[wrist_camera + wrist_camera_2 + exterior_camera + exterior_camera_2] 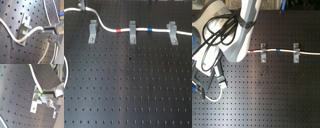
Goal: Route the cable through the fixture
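Cable [114, 30] runs white across the far part of the black perforated board [129, 85] in the first exterior view, passing through two of the three grey clips: the middle one [132, 32] and the one on the first exterior view's right [172, 32]. A short red band [119, 31] sits just before the middle clip and a short blue band [149, 30] lies between the middle and right clips. That view also shows a loop of the cord at the board's left edge, which no other picture makes as plain. The second exterior view shows only two of the clips, since the white arm [239, 30] with its black hoses covers the third, and it shows the cord continuing to the second exterior view's right edge. The gripper [51, 31] appears close up only in the wrist views. In the first wrist view its metal fingers [48, 28] pinch the cord just beside a clip, jaws nearly together on it. In the second wrist view the gripper [46, 94] holds the cord to the right of the clip, the cord stretching away over the board.
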Available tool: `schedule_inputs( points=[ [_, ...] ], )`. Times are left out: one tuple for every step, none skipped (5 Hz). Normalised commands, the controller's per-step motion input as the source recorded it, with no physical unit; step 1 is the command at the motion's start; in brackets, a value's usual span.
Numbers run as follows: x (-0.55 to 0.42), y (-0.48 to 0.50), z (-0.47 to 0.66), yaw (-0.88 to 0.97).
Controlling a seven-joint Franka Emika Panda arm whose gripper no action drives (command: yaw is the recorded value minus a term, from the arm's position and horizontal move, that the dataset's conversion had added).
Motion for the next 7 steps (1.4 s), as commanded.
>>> schedule_inputs(
  points=[
    [-0.088, 0.048, 0.12, 0.99],
    [-0.303, 0.241, 0.0, 0.76],
    [-0.212, 0.266, -0.03, 0.74],
    [0.093, 0.095, 0.0, 0.63],
    [0.266, 0.05, 0.06, 0.79],
    [0.0, 0.0, 0.0, 1.0],
    [0.071, 0.038, -0.18, 0.81]
  ],
)
